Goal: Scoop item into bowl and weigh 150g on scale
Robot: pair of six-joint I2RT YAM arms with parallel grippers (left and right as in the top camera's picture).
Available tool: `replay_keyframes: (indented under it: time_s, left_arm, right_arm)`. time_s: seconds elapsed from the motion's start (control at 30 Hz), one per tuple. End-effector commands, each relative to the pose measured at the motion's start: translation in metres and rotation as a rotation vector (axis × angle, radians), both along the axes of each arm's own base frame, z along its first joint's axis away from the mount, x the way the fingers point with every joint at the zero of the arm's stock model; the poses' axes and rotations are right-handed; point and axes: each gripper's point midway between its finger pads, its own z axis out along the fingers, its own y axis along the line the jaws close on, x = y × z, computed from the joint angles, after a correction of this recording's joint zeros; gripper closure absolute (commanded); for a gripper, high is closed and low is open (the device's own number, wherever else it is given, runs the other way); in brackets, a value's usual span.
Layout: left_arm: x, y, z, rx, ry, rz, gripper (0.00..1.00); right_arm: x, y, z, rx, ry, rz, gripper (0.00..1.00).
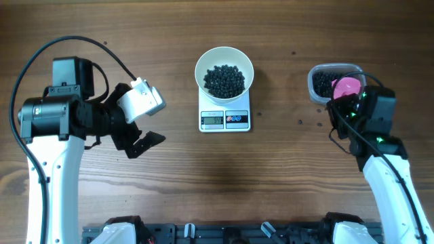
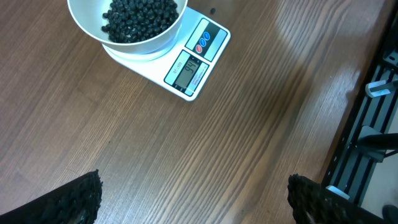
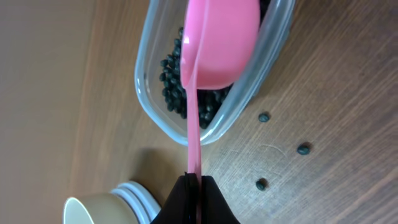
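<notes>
Beads [image 3: 174, 93] lie in the clear tub [image 3: 144, 87] beneath the pink scoop [image 3: 221, 43], whose handle the right gripper [image 3: 200, 185] pinches tight. The bowl [image 1: 201, 71] sits well to its left. The left gripper [image 1: 141, 141] gapes empty.

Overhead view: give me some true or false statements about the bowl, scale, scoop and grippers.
1. The bowl sits on the scale. True.
2. The bowl is empty. False: it holds black beads.
3. The right gripper is shut on the scoop handle. True.
4. The scoop is over the bowl. False: it is at the tub.
5. The left gripper holds something. False: it is open and empty.
</notes>
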Motion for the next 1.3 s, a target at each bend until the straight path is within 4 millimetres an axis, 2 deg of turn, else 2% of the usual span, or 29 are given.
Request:
replay_keyframes:
  time_s: [0.0, 0.23, 0.37, 0.6, 0.73, 0.9, 1.03, 1.27]
  left_arm:
    - [0.001, -0.002, 0.010, -0.014, -0.041, -0.018, 0.00]
    - [0.001, -0.002, 0.010, -0.014, -0.041, -0.018, 0.00]
    - [0.001, -0.002, 0.010, -0.014, -0.041, -0.018, 0.00]
    - [0.001, -0.002, 0.010, -0.014, -0.041, -0.018, 0.00]
    - [0.001, -0.002, 0.010, -0.014, -0.041, -0.018, 0.00]
    - [0.001, -0.002, 0.010, -0.014, -0.041, -0.018, 0.00]
    - [0.001, -0.002, 0.010, -0.014, -0.041, -0.018, 0.00]
    - [0.001, -0.002, 0.010, -0.014, -0.041, -0.018, 0.00]
  right_arm:
    - [0.002, -0.005, 0.019, -0.056, -0.010, 0.035, 0.95]
    - [0.007, 0.000, 0.035, -0.064, -0.033, 0.086, 0.95]
    - [0.006, 0.000, 0.053, -0.112, -0.026, 0.141, 0.95]
    - [-0.010, 0.005, 0.093, -0.196, 0.027, 0.279, 0.95]
    - [-0.017, 0.006, 0.110, -0.239, 0.048, 0.339, 0.95]
    - [-0.025, 0.003, 0.109, -0.270, 0.135, 0.380, 0.95]
    - [-0.028, -0.008, 0.113, -0.329, 0.205, 0.391, 0.95]
    - [-0.018, -0.029, 0.128, -0.495, 0.292, 0.476, 0.95]
